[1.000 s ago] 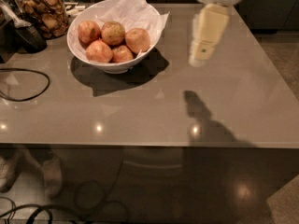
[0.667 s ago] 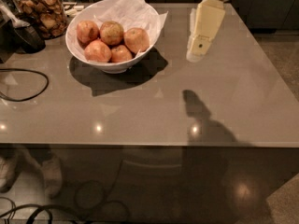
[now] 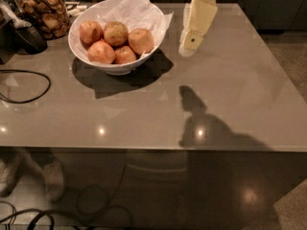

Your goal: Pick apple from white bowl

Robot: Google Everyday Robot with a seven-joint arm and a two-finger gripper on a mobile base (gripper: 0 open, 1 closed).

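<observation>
Dim floor shows below the counter's front edge, with loops of thin black cable (image 3: 43, 217) lying on it, far nearer to me than the gripper and off to its left as I look. Above that runs the wide, glossy grey-brown counter (image 3: 225, 104), catching a few small spots of light. A dark shadow of the arm (image 3: 196, 123) falls on it, just nearer than the gripper and almost straight below it in my view. Another black cord (image 3: 29, 87) curves across the counter's left side, well apart from the gripper.

Further back stands the wide, round, glossy white bowl (image 3: 120, 67), lined with crinkled white paper (image 3: 144, 11) whose corners stick up over the rim. It sits just left of the gripper, near it but apart. Five apples lie inside. The round orange-red apple (image 3: 140, 40) with a paler side lies against the bowl's right wall, the closest of the five to the gripper. A dull greenish-yellow speckled apple (image 3: 115, 33) sits behind the middle, with three more reddish ones to its left and in front.

The cream-coloured gripper (image 3: 191, 44) hangs tilted, tip down, over bare counter beside the bowl's right rim. It holds nothing, and I cannot tell how far open it is.

Far left of the gripper stand a glass jar of brown snacks (image 3: 45, 13) and a rounded black object (image 3: 29, 38). Dark cabinets (image 3: 273, 4) close the back.
</observation>
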